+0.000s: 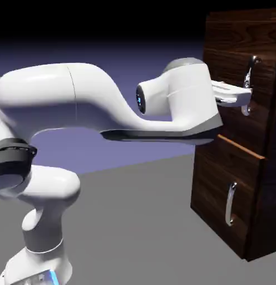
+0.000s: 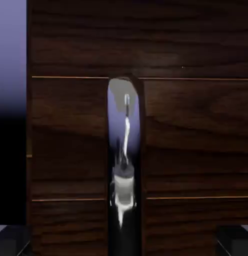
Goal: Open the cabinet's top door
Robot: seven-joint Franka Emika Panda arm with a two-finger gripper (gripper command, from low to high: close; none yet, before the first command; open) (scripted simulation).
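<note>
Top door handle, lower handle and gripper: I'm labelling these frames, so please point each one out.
top door handle (image 1: 250, 78), exterior view, on the silver bar's middle.
lower handle (image 1: 231, 204), exterior view, on the bar's middle.
gripper (image 1: 240, 97), exterior view, at the tips by the top handle; jaws spread wide in the hand view.

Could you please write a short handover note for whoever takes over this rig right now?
Gripper: the white arm's two-finger gripper is open, its fingers level with the lower part of the curved silver bar handle and not yet closed on it. In the hand view the handle sits centred between the grey fingertips.
Things: the tall dark walnut-grain cabinet stands to the exterior view's right; its top door looks shut. The shorter lower panel is untouched.
Done: approach and alignment.
Left: close on the handle, then pull the door open.
</note>
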